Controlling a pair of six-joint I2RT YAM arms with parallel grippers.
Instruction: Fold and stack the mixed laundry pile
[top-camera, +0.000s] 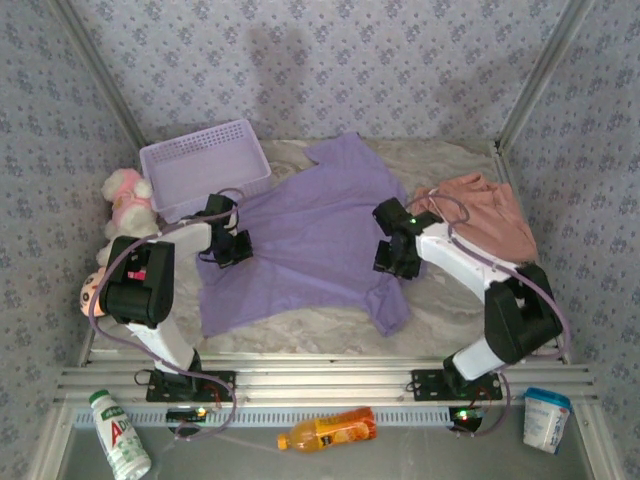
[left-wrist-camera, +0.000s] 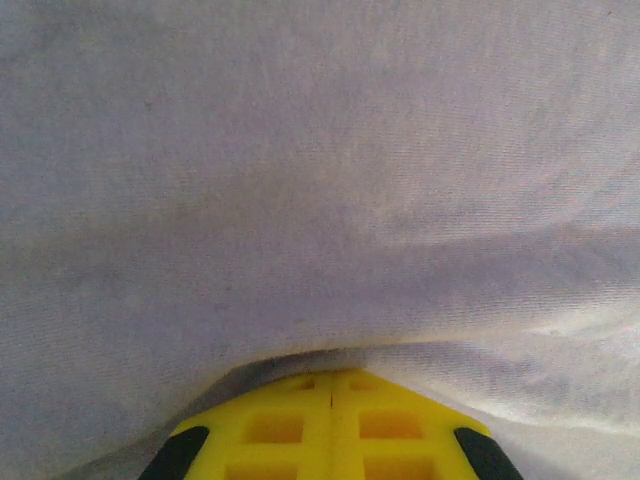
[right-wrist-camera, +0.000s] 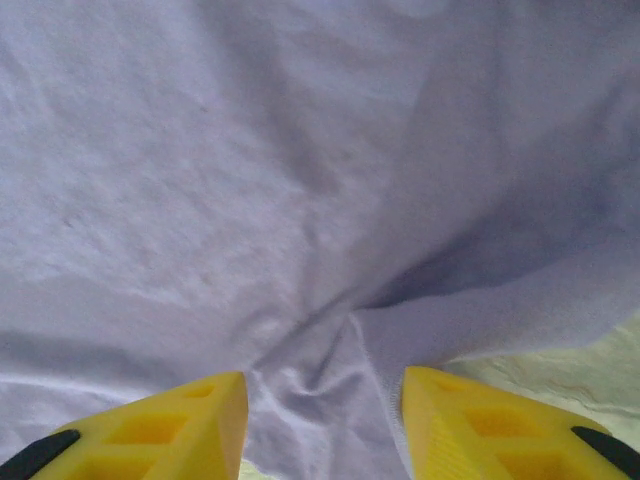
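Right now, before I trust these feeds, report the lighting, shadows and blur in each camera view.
Top external: even, soft light and sharp throughout; a faint grey shadow on the back wall above the basket. Left wrist: the purple T-shirt is so close it looks soft and washed out, weave barely visible. Right wrist: sharper weave, a dark shadow in the fold ahead of the right gripper.

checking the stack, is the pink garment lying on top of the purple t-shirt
No, the pink garment lies beside the purple t-shirt, to its right.

red "a" on white bottle (top-camera: 118, 436); rest illegible
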